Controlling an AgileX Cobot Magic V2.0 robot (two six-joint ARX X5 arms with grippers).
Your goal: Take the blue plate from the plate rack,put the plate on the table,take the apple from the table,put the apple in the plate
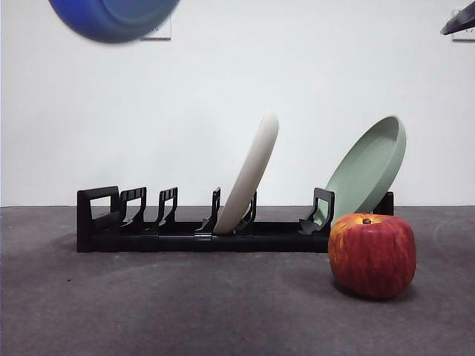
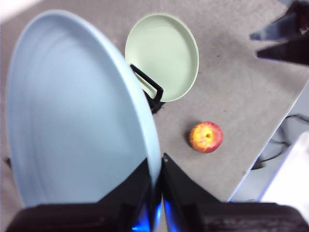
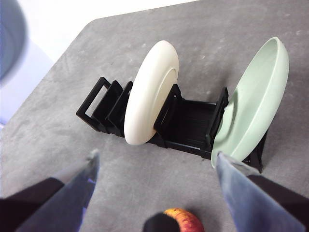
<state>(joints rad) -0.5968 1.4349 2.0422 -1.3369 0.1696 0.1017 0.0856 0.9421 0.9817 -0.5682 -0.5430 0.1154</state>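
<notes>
My left gripper [image 2: 157, 162] is shut on the rim of the blue plate [image 2: 72, 111] and holds it tilted, high above the table. In the front view only the plate's lower edge [image 1: 111, 18] shows, at the top left, above the rack's handle end. The black plate rack [image 1: 185, 241] stands on the dark grey table [image 1: 185, 304]. The red apple [image 1: 371, 256] sits on the table in front of the rack's right end, and also shows in the left wrist view [image 2: 206, 137]. My right gripper [image 3: 157, 155] is open and empty, high above the apple [image 3: 186, 218].
A cream-white plate [image 1: 249, 174] leans in the rack's middle slots. A sage-green plate [image 1: 367, 167] leans at the rack's right end, just behind the apple. The right arm shows as a black tip [image 1: 460, 22] at the top right corner.
</notes>
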